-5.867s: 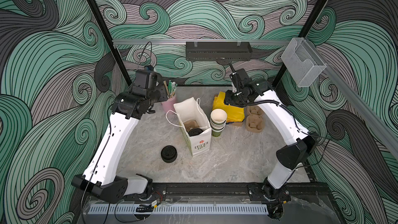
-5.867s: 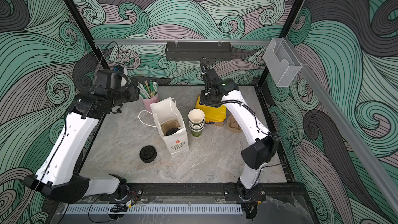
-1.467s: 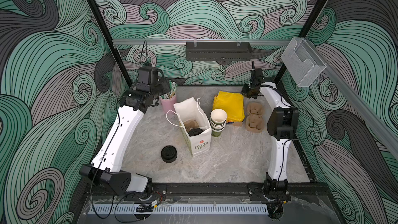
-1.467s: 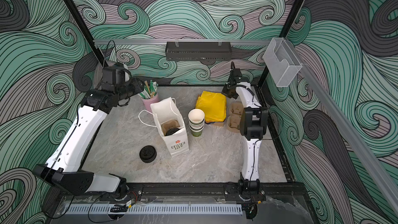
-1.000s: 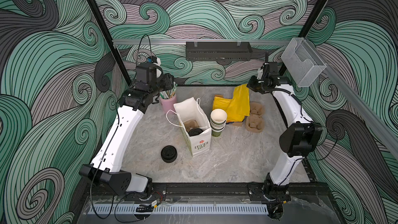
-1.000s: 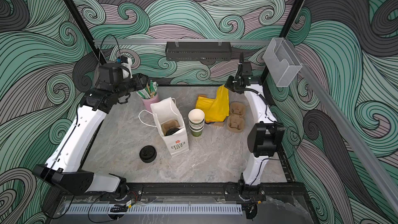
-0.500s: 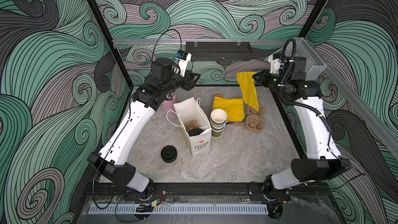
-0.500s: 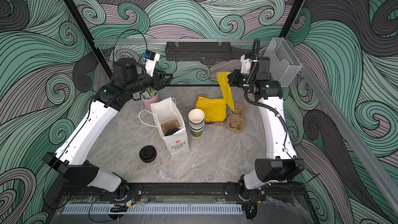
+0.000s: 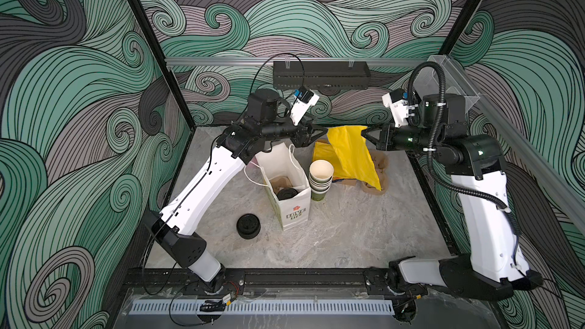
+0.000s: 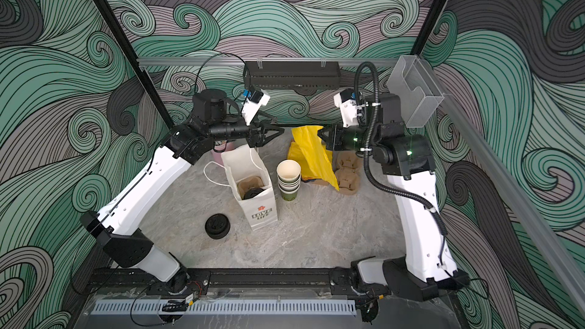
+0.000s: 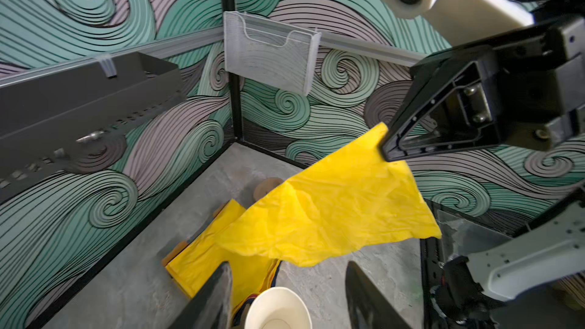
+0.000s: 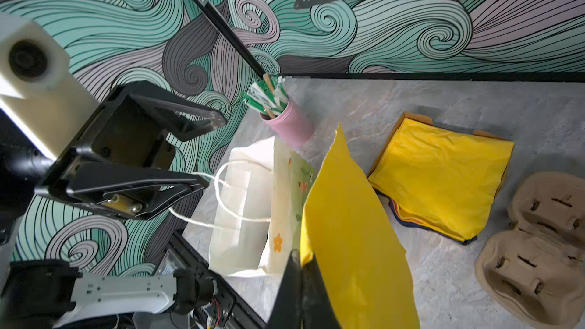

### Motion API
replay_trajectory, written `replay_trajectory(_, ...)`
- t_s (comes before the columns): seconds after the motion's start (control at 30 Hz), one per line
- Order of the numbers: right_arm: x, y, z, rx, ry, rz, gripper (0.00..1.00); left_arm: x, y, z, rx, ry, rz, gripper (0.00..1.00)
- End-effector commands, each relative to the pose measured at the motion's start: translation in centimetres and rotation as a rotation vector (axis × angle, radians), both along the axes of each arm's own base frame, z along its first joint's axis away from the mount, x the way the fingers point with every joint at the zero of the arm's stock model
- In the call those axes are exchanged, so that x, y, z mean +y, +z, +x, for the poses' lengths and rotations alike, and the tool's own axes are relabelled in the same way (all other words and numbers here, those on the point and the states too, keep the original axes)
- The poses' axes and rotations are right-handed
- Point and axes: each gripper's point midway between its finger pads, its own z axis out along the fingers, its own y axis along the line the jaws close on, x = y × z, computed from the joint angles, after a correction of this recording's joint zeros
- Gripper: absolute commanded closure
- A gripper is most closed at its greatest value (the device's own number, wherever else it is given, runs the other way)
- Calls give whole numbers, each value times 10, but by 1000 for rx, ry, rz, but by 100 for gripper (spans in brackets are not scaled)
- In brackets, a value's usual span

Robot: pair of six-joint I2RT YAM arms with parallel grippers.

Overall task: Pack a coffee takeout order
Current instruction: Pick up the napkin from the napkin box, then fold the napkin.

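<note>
Jaws of the right hand [image 12: 300,259] are clenched on the top corner of a thin bright-yellow sheet [image 12: 348,232], which hangs slack and creased in the air beneath it. Facing it, just short of the sheet's free edge, the left hand [image 9: 319,125] is released, its jaws spread wide with nothing between them. Under the right hand, on the bench [image 9: 332,242], lies a flat stack of yellow sheets [image 12: 443,178], with spare pulp carriers [image 12: 531,242] just beside that stack on its outer side. Under the left hand stands a white paper bag [image 10: 259,207], upright with its mouth open. Inside it sits a tan pulp carrier [image 10: 248,183] holding a lidded cup [image 10: 253,193], of which only the black lid shows. Between the bag and the yellow stack stands a stack of lidless green cups [image 10: 288,178]. Behind the left hand, in the back corner, is a pink cup of stirrers [image 12: 288,121]. Farthest from both hands, toward the arm bases, a squat stack of black lids [image 9: 248,226] rests alone on the bench.
</note>
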Motion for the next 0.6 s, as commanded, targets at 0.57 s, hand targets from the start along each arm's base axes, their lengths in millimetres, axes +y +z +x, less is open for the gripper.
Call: replay_trajectory(0.57,8,-23,-134,185,184,56,100,-58,-21,-142,234,-536,11,35)
